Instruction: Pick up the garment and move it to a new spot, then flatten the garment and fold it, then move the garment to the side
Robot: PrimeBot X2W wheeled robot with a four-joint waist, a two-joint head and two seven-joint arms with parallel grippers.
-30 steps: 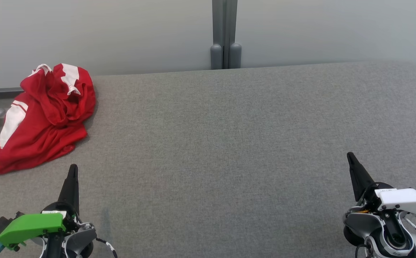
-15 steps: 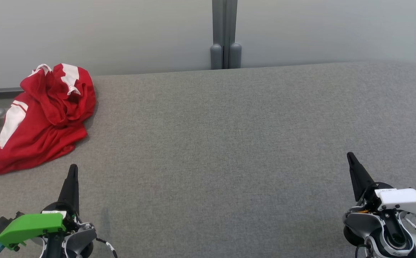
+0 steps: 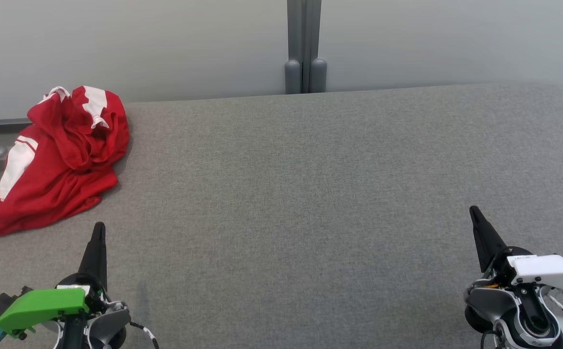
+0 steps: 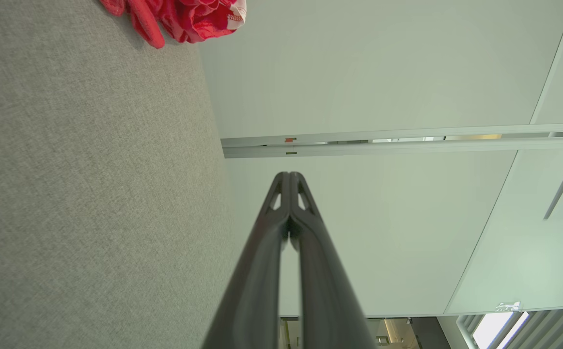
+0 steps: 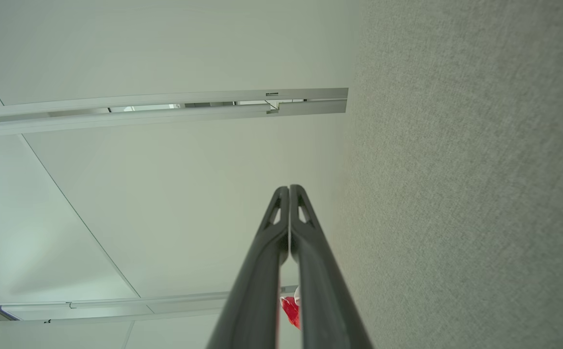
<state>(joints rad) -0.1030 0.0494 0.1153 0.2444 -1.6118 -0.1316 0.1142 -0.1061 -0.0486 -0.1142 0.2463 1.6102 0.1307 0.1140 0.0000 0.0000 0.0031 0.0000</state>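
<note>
As both pairs of dark fingers sit pressed tip to tip, gripping nothing, the left gripper [image 3: 99, 225] and right gripper [image 3: 473, 208] point forward over the near corners of the grey table [image 3: 310, 194], exactly where they stood a second ago. Ahead of the left gripper and well apart from it, the crumpled red-and-white garment [image 3: 58, 165] lies heaped at the table's far left corner, unmoved, its long axis slanting from the near left edge toward the back edge by the pale wall [image 3: 165, 43]. Bare grey cloth stretches from the heap across to the rounded far right corner.
</note>
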